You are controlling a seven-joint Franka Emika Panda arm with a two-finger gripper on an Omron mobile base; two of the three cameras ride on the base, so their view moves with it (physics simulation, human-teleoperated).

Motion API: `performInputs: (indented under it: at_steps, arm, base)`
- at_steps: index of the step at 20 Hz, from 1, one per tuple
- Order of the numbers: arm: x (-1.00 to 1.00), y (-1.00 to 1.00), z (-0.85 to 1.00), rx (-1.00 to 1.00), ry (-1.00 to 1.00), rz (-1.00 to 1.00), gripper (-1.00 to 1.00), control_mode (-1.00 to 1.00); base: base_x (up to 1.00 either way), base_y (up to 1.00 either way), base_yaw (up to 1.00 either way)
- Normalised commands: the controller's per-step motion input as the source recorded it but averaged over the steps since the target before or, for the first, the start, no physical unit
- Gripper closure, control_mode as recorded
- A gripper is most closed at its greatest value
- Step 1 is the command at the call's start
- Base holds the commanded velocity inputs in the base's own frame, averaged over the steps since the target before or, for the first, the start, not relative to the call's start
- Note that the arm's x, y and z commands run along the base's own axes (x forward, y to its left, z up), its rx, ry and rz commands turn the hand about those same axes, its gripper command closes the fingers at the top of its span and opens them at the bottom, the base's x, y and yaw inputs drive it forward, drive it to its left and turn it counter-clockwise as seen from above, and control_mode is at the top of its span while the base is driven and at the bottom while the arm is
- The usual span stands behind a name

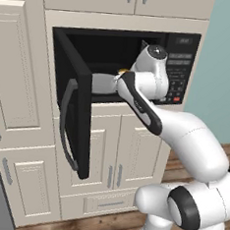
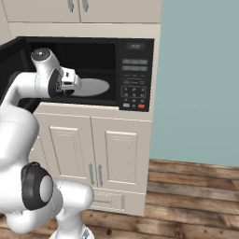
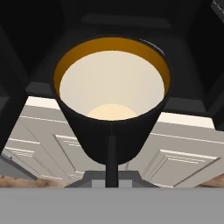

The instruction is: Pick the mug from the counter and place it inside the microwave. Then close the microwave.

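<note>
One small black cylindrical mug [image 3: 111,131] with cream-yellow inside, clamped upright in the closed two-finger gripper [image 3: 111,151] at the mouth of the one wide black built-in microwave [image 2: 133,51]. One door [image 1: 75,113] wide open; one round pale turntable [image 2: 91,87] inside.

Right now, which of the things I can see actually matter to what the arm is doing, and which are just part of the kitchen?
In the job:
- mug, held in the hand
- microwave, its door open
- turntable

Just there:
- cabinet doors below
- wooden floor
- teal wall
</note>
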Motion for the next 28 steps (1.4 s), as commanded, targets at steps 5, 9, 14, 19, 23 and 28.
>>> performInputs:
  at_steps: [5, 9, 14, 19, 23, 28]
  arm:
    - [0.40, 0.13, -0.21, 0.00, 0.00, 0.00, 1.00, -1.00]
    - [0.65, 0.14, -0.01, 0.00, 0.00, 0.00, 1.00, -1.00]
    - [0.63, 0.14, 0.00, 0.00, 0.00, 0.00, 1.00, -1.00]
    - [0.47, 0.13, -0.01, 0.00, 0.00, 0.00, 1.00, -1.00]
    - [0.47, 0.02, -0.10, 0.00, 0.00, 0.00, 1.00, -1.00]
    - [0.35, 0.04, -0.35, 0.00, 0.00, 0.00, 1.00, -1.00]
  base:
    - [0.00, 0.00, 0.00]
    - [0.00, 0.00, 0.00]
    - [0.00, 0.00, 0.00]
    - [0.00, 0.00, 0.00]
    - [0.00, 0.00, 0.00]
    - [0.00, 0.00, 0.00]
